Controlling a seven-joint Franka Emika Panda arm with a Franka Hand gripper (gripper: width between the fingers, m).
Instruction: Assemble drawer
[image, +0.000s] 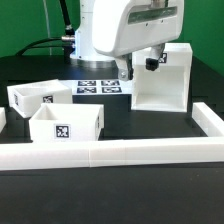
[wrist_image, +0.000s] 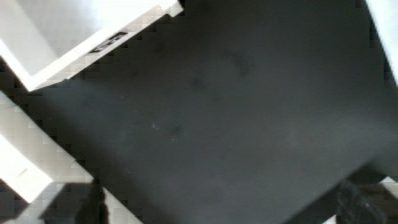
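Note:
The large hollow white housing (image: 165, 78) stands on the black table at the exterior view's right, its open side facing forward. Two small open-top trays with square tags sit at the left, one further back (image: 38, 97) and one nearer (image: 68, 124). My gripper (image: 137, 67) hangs in front of the housing, above the table, touching nothing. In the wrist view the gripper (wrist_image: 214, 212) is open, with only bare black table between its dark fingertips (wrist_image: 63, 205). A white tagged part (wrist_image: 80, 35) shows at one corner; I cannot tell which part it is.
A long low white wall (image: 110, 152) runs along the front and turns back at the exterior view's right (image: 210, 120). The marker board (image: 100, 86) lies flat behind the trays, under the arm. Another white edge (wrist_image: 15, 150) shows in the wrist view.

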